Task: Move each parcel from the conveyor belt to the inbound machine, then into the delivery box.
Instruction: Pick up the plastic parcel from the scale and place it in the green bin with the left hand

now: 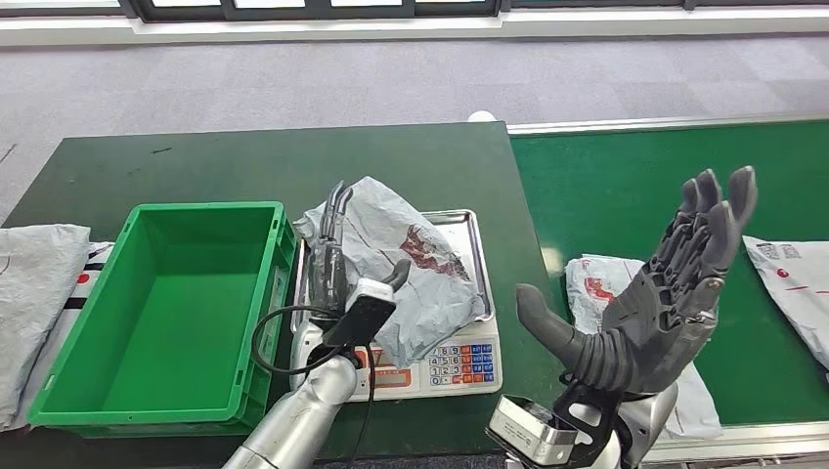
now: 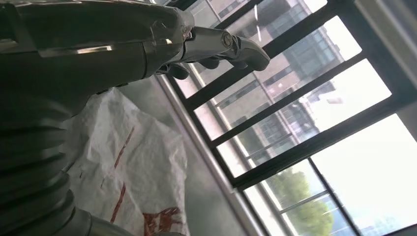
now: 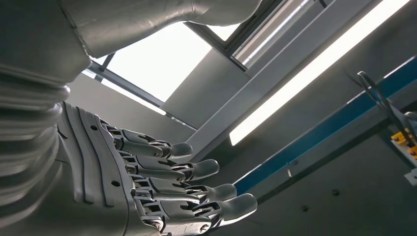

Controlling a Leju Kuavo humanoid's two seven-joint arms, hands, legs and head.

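Grey parcel (image 1: 411,269) on scale (image 1: 459,366), left hand (image 1: 337,254) at its edge; loose plastic may slip before green box (image 1: 161,313); right hand (image 1: 655,303) spread, empty.

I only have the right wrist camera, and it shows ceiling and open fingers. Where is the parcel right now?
Observer: A grey parcel lies on the scale, on the dark table beside the belt.
Operator: Does the left hand have it?
Observer: The left hand is at the parcel's left edge with its thumb on top; I cannot tell whether it grips.
Operator: What is under my right hand?
Observer: The right hand is raised, palm up and holding nothing, over a white parcel on the green belt.
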